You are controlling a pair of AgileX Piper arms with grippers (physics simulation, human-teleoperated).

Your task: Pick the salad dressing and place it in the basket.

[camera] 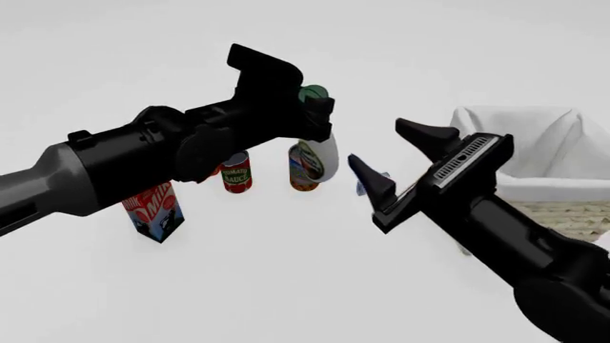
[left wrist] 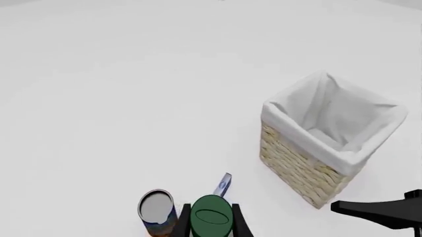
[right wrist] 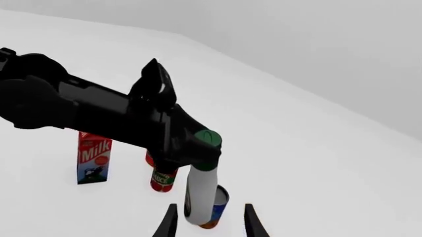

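The salad dressing [camera: 326,153], a white bottle with a dark green cap [left wrist: 212,217], hangs from my left gripper [camera: 315,111], which is shut on its neck just under the cap. In the right wrist view the bottle [right wrist: 200,190] leans slightly and seems to be off the table. The wicker basket [camera: 558,214] with its white lining stands at the right; the left wrist view shows the basket [left wrist: 297,168] open-topped, off to one side of the bottle. My right gripper [camera: 376,141] is open and holds nothing, between bottle and basket.
A patterned can [camera: 303,171] stands right behind the bottle, a tomato sauce can [camera: 236,175] to its left, and a milk carton [camera: 154,209] further left. A small blue-and-white item [left wrist: 223,185] lies between the cans and the basket.
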